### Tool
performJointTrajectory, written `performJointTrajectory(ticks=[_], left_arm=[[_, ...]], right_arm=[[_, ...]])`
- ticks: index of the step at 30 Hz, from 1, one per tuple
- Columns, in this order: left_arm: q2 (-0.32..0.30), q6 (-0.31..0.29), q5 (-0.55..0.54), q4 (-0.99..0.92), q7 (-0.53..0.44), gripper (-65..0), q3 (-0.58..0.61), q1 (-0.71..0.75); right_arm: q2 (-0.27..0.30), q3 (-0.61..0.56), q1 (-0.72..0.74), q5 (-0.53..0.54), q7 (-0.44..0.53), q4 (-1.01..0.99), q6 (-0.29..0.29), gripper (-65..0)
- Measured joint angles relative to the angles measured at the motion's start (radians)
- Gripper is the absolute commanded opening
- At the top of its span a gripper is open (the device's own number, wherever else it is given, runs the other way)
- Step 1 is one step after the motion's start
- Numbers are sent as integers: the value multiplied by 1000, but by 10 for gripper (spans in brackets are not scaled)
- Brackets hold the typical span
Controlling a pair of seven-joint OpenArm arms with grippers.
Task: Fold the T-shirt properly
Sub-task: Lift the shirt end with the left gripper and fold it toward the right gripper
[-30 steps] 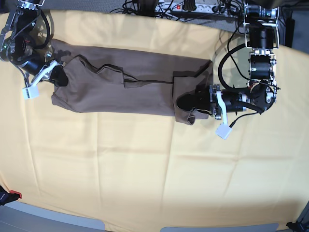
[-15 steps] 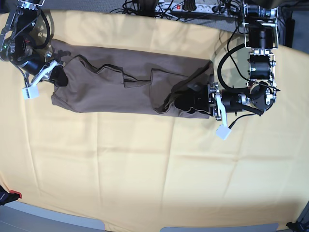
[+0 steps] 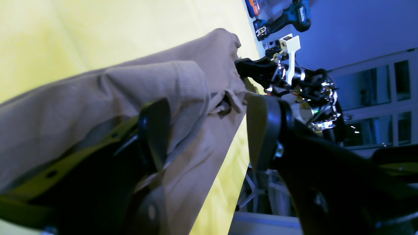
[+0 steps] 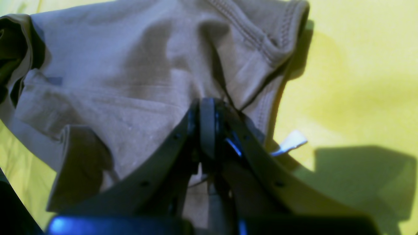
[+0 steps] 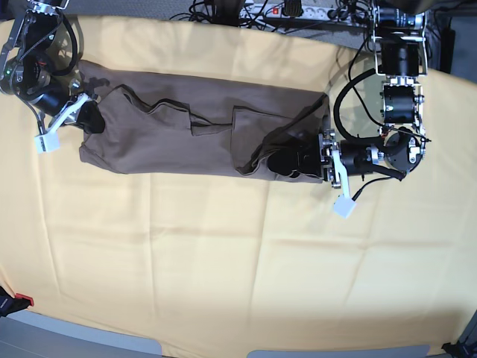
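T-shirt (image 5: 194, 130) on table cloth (image 5: 223, 261); left gripper (image 5: 287, 160), right gripper (image 5: 91, 118) at opposite ends.

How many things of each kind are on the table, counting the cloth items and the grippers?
T-shirt, taupe: 1
Table cloth, pale yellow: 1
Grippers: 2, the left gripper with open jaws and the right gripper shut on the T-shirt
Total: 4

A pale yellow table cloth (image 5: 223, 261) covered the table; a power strip (image 5: 291, 10) with tangled black cables (image 5: 216, 11) lay beyond its far edge; a cordless drill (image 3: 287, 18) stood behind.
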Motion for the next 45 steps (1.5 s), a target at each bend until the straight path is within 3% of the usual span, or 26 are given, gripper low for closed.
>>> performJointTrajectory(ticks=[7, 9, 11, 12, 24, 37, 41, 45], left_arm=[[0, 2, 0, 0, -1, -268, 85, 0], [0, -55, 0, 0, 0, -375, 112, 0], [3, -74, 0, 0, 3, -587, 119, 0], [2, -78, 0, 0, 2, -650, 119, 0], [3, -63, 0, 2, 0, -650, 68, -17], [-1, -148, 0, 100, 5, -650, -176, -17], [-20, -201, 0, 100, 4, -650, -227, -5], [-47, -201, 143, 100, -24, -650, -236, 0]], right_arm=[[0, 0, 0, 0, 0, 0, 0, -650], [0, 0, 0, 0, 0, 0, 0, -650], [0, 0, 0, 0, 0, 0, 0, -650], [0, 0, 0, 0, 0, 0, 0, -650], [0, 0, 0, 0, 0, 0, 0, -650], [0, 0, 0, 0, 0, 0, 0, -650], [0, 0, 0, 0, 0, 0, 0, -650], [0, 0, 0, 0, 0, 0, 0, -650]])
